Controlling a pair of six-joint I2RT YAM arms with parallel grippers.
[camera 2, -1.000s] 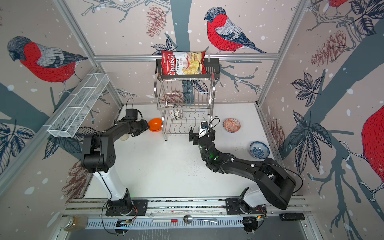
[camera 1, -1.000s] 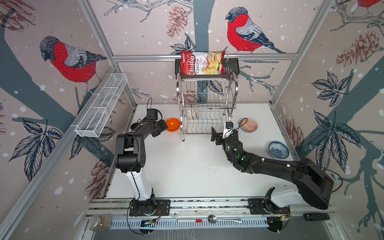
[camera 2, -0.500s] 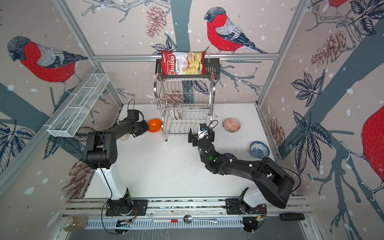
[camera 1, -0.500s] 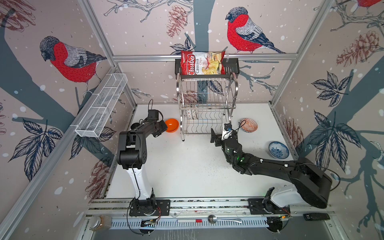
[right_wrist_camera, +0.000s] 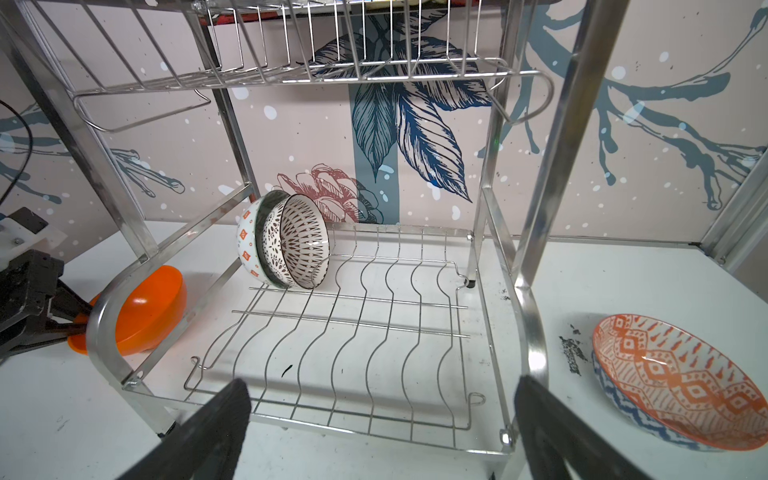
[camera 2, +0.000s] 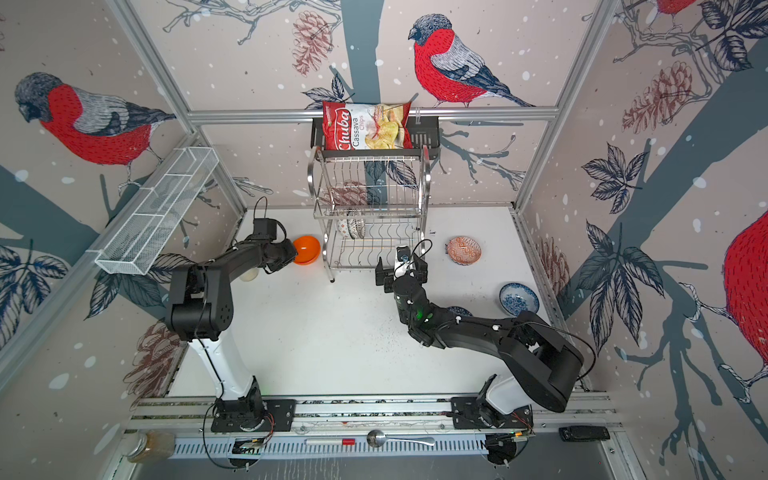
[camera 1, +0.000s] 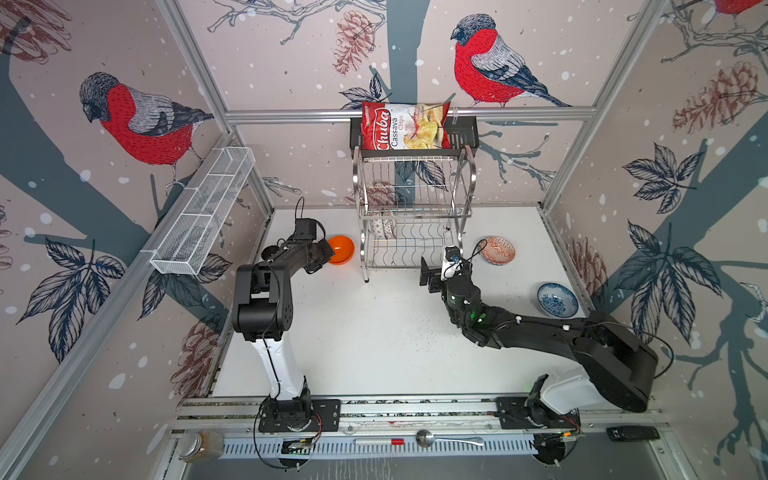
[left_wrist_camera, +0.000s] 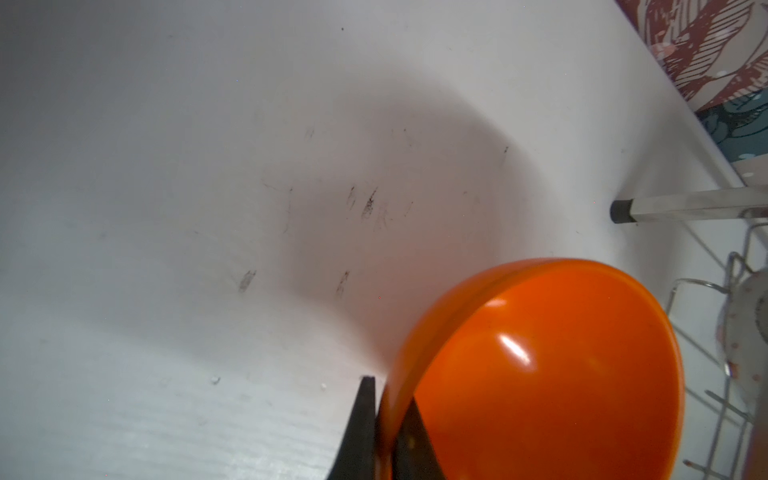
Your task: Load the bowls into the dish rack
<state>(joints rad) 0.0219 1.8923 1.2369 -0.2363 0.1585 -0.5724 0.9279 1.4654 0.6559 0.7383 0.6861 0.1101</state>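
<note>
On the left side of the table, just left of the dish rack point(camera 1: 415, 216), my left gripper point(left_wrist_camera: 384, 399) is pinching the rim of the orange bowl point(left_wrist_camera: 540, 374). In the left wrist view one finger sits outside the wall and the other inside it, pressed tight on the edge. The bowl hangs tilted from that grip, just beside the rack's near left leg but not touching it. I cannot tell whether its underside meets the table point(camera 1: 374, 332). In both top views it shows as a bright disc between the left arm's wrist and the rack. Near the middle, my right gripper point(right_wrist_camera: 382, 384) hovers in front of the rack's lower tier with its jaws spread wide and nothing between them. It points into the open slots. Two patterned bowls point(right_wrist_camera: 291, 245) already stand on edge, nested against each other, in the far left slots of that lower tier. The upper tier holds nothing I can see. To the right of the rack the red-orange bowl point(right_wrist_camera: 681, 382) lies on the table, tipped so its inside faces the right wrist camera. Farther right and nearer to me, the blue-floral bowl point(camera 1: 557, 300) sits upright close to the right wall. In a top view a sliver of another blue-patterned bowl point(camera 2: 459, 310) peeks out beside the right arm, mostly hidden. Above the rack a chips bag point(camera 1: 405, 126) rests on the black shelf point(camera 1: 461, 137).
</note>
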